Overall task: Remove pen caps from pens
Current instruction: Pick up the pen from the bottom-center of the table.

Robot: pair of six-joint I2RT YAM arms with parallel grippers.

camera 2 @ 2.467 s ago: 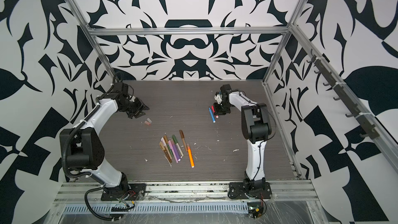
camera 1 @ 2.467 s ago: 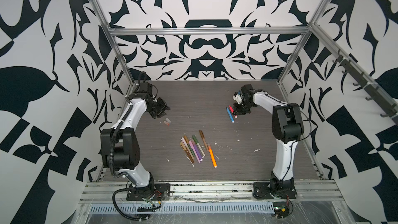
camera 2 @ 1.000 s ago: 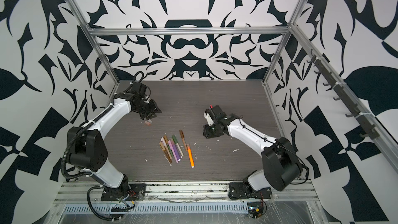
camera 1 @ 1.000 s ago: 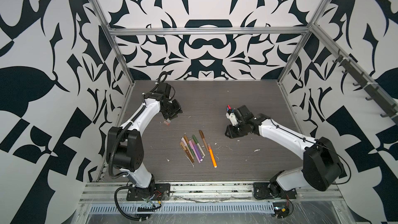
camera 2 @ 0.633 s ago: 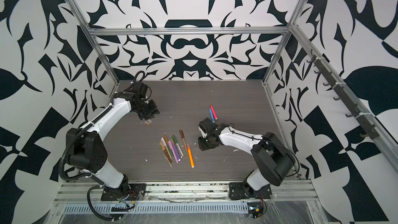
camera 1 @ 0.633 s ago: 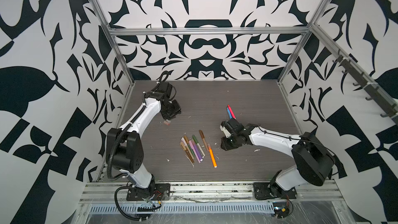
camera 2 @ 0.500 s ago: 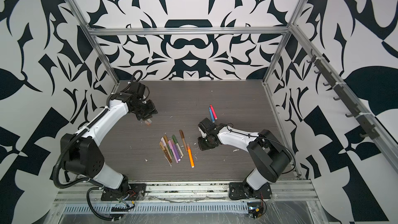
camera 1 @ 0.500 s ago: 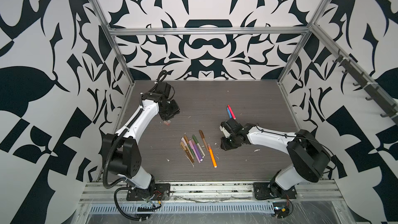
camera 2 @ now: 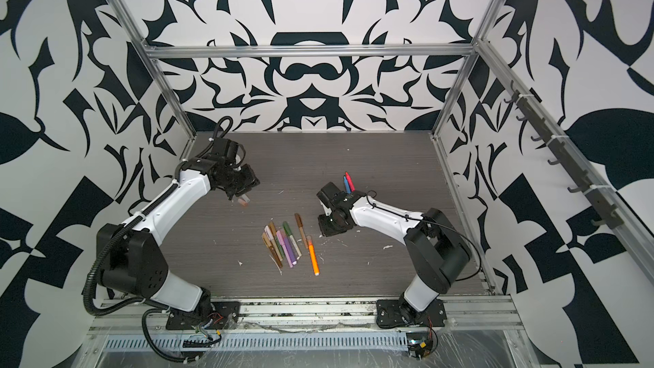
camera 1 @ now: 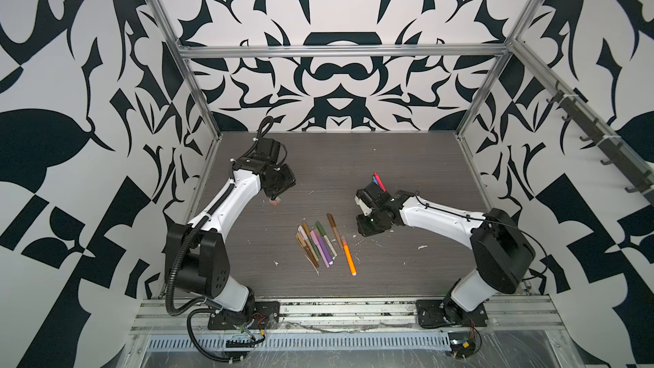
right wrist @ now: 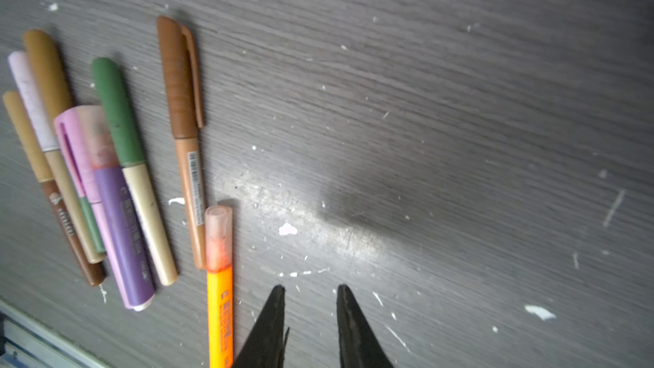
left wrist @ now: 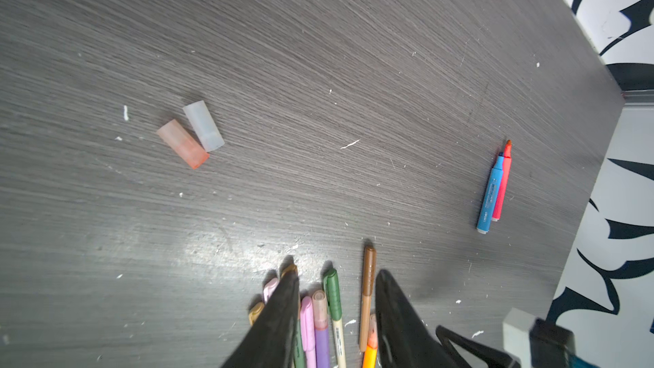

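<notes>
Several capped pens (camera 1: 318,242) (camera 2: 283,242) lie in a cluster at mid-table, with an orange pen (camera 1: 348,258) (right wrist: 220,313) beside them wearing a pale salmon cap (right wrist: 218,238). An uncapped blue pen (left wrist: 490,196) and red pen (left wrist: 502,185) lie together at the back right (camera 1: 377,180). Two loose pen caps, salmon (left wrist: 182,143) and clear white (left wrist: 203,125), lie under my left gripper (camera 1: 277,192) (left wrist: 337,275), which hangs open and empty. My right gripper (camera 1: 368,230) (right wrist: 310,288) points down just right of the orange pen, its jaws narrowly open with nothing between them.
White flecks (right wrist: 287,229) dot the dark wood table (camera 1: 407,157). Metal frame posts and patterned walls enclose the table on three sides. The arm bases sit on a rail (camera 1: 336,307) at the front edge.
My right gripper has swung forward and left from near the blue and red pens to beside the orange pen, its jaws narrowing. The left gripper has barely shifted above the caps.
</notes>
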